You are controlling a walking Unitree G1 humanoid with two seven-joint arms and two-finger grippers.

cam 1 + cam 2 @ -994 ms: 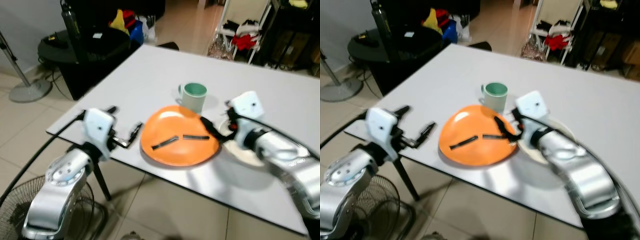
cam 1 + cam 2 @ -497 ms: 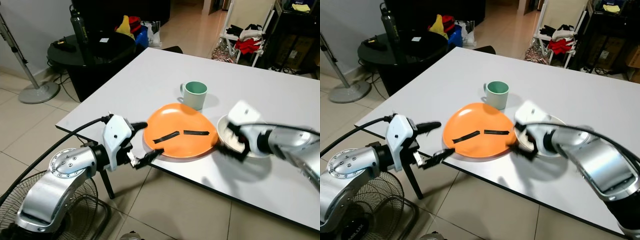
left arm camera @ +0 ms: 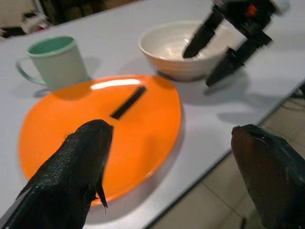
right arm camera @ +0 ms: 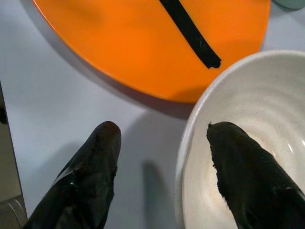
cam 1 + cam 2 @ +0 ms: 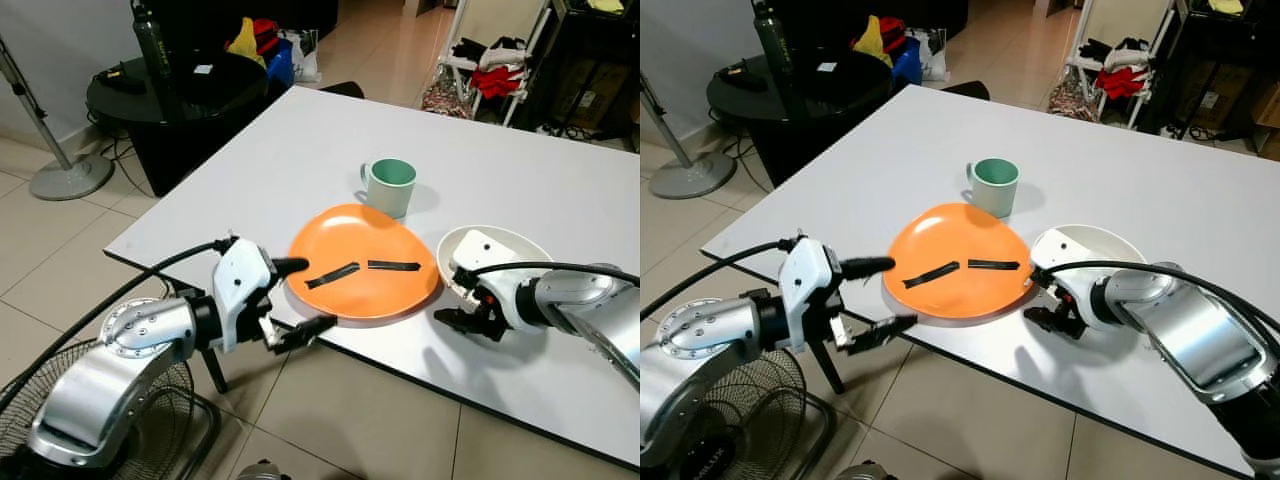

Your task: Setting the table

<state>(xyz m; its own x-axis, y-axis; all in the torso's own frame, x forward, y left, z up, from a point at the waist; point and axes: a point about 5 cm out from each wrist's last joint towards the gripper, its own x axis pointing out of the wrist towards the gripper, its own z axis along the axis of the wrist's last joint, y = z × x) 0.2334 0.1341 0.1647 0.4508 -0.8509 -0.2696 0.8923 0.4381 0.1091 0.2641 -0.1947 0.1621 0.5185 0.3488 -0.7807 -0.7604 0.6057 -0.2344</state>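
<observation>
The left gripper (image 5: 297,297) is spread wide at the table's near edge, one finger over the orange plate's rim, the other out past the tabletop, holding nothing. The orange plate (image 5: 365,275) lies on the white table (image 5: 300,160), a green mug (image 5: 388,186) just behind it. The right gripper (image 5: 461,297) straddles the white bowl's (image 5: 500,252) near rim, fingers apart, one inside, one outside.

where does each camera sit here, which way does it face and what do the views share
Head eyes: look forward and down at the white table, both silver arms showing.
Left wrist: looks along the open left end effector at the orange plate, green mug and right end effector.
Right wrist: open right end effector straddling the white bowl rim.
Shared: plate and bowl.
</observation>
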